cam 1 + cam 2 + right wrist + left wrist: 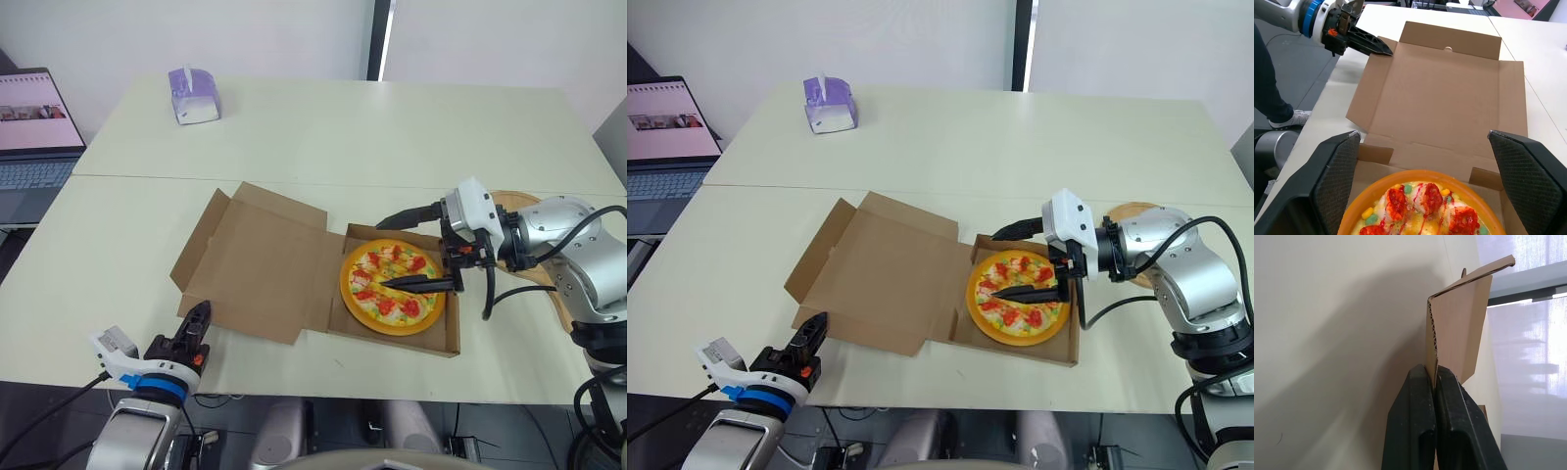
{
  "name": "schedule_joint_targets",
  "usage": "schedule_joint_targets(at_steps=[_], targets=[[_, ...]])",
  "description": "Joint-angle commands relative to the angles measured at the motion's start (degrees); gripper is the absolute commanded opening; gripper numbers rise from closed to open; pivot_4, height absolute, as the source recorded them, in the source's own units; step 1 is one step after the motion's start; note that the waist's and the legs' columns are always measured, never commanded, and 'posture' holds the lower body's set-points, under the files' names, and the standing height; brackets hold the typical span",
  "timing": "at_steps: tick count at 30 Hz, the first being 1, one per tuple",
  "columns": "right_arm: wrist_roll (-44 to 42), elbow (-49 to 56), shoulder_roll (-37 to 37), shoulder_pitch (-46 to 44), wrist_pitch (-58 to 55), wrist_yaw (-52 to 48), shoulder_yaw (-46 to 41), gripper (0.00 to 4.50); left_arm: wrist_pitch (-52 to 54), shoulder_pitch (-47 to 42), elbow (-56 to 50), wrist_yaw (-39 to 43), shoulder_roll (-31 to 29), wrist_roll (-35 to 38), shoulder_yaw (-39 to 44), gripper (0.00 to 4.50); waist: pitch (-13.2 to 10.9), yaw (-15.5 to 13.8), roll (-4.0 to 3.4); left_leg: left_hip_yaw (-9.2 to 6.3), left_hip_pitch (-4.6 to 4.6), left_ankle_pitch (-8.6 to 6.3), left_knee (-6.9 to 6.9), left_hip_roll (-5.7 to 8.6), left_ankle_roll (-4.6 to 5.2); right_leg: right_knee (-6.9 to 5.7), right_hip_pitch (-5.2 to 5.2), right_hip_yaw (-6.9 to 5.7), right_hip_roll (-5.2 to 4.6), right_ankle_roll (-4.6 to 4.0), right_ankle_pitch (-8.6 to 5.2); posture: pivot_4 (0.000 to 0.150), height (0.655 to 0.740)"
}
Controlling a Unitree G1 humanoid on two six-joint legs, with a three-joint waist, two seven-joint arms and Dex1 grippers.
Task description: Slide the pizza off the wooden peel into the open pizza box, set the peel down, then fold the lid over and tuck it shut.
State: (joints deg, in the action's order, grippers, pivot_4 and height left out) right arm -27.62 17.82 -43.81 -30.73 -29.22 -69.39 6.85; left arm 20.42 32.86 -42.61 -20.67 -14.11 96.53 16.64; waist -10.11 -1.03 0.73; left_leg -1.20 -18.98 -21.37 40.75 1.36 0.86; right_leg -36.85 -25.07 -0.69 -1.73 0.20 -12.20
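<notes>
Now pinching an edge of the lid (265, 259) with the left tool (201, 311); holding the right tool (384, 255) spread wide over the boxed pizza (402, 305).

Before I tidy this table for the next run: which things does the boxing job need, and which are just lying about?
Job: pizza, pizza box, lid pinched by left gripper, open right gripper, wooden peel.
Lying about: tissue box, laptop.

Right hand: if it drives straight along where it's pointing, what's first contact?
Probably the open lid. The right hand is open over the pizza and aimed across it at the lid. Height is hard to judge, so it could graze the pizza first.
</notes>
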Motion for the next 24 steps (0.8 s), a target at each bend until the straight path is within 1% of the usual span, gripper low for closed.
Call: schedule_joint_targets(at_steps=[1,6,9,13,18,21,22,23,24], targets=[[1.9,0.0,0.0,-0.8,-0.4,3.7,-1.2,4.50,-0.8,-2.0,-3.1,-0.4,-2.2,0.3,1.1,0.07,0.0,-0.1,0.00,-0.02,0.00,0.00,0.00,0.00,0.00,0.00,0.00,-0.01,0.00,0.00,0.00,0.150,0.7251],[3.1,-1.0,0.9,-0.9,-0.1,7.0,-1.6,4.50,-0.2,-3.5,-2.6,0.0,-5.9,0.6,2.4,0.07,0.0,-0.2,0.01,-0.09,0.00,0.03,0.00,-0.02,-0.05,-0.06,0.01,-0.07,0.03,-0.05,-0.02,0.150,0.7251],[2.8,0.0,0.8,0.0,-0.6,7.2,-1.7,4.50,-0.2,-2.2,-2.6,0.4,-5.9,1.6,2.5,0.07,0.0,-0.1,0.01,-0.08,0.00,0.10,-0.01,-0.02,-0.19,-0.04,0.00,-0.06,0.02,-0.04,-0.02,0.150,0.7251],[2.2,0.5,1.4,0.2,-0.8,7.9,-1.8,4.50,-0.3,-0.5,-2.9,2.1,-5.6,1.1,2.7,0.07,0.0,-0.2,0.01,-0.08,-0.01,0.10,-0.02,-0.02,-0.18,-0.02,0.00,-0.06,0.02,-0.04,-0.02,0.150,0.7251],[5.2,-2.8,2.0,-1.1,1.5,9.1,-0.9,4.50,-0.1,-0.6,-2.2,3.3,-6.8,0.7,3.5,0.07,0.0,-0.2,0.01,-0.09,-0.01,0.02,-0.01,-0.02,-0.03,-0.03,0.01,-0.06,0.02,-0.13,-0.08,0.150,0.7251],[6.4,-4.7,2.1,-1.8,2.2,9.4,-0.9,4.50,-0.2,-2.3,-0.8,3.7,-8.2,0.9,5.0,0.07,0.0,-0.2,0.02,-0.08,-0.01,0.02,-0.01,-0.02,-0.04,-0.03,0.01,-0.07,0.02,-0.13,-0.08,0.150,0.7251],[6.5,-4.8,2.3,-1.8,2.2,9.4,-1.0,4.11,-0.2,-2.6,-0.5,3.8,-8.5,1.0,5.3,0.00,0.0,-0.2,0.02,-0.09,-0.01,0.04,-0.01,-0.02,-0.07,-0.04,0.01,-0.08,0.02,-0.12,-0.08,0.150,0.7251],[6.5,-4.8,2.3,-1.7,2.2,9.4,-1.0,3.97,-0.2,-2.6,-0.4,3.9,-8.6,1.1,5.5,0.00,0.0,-0.2,0.02,-0.10,-0.01,0.07,-0.01,-0.02,-0.12,-0.04,0.00,-0.08,0.03,-0.13,-0.08,0.150,0.7251],[6.5,-4.8,2.3,-1.6,2.3,9.5,-1.0,3.67,-0.1,-2.5,-0.3,4.2,-8.5,1.3,5.6,0.00,0.0,-0.2,0.01,-0.10,-0.01,0.09,-0.01,-0.02,-0.17,-0.04,0.00,-0.08,0.03,-0.12,-0.08,0.150,0.7251]])
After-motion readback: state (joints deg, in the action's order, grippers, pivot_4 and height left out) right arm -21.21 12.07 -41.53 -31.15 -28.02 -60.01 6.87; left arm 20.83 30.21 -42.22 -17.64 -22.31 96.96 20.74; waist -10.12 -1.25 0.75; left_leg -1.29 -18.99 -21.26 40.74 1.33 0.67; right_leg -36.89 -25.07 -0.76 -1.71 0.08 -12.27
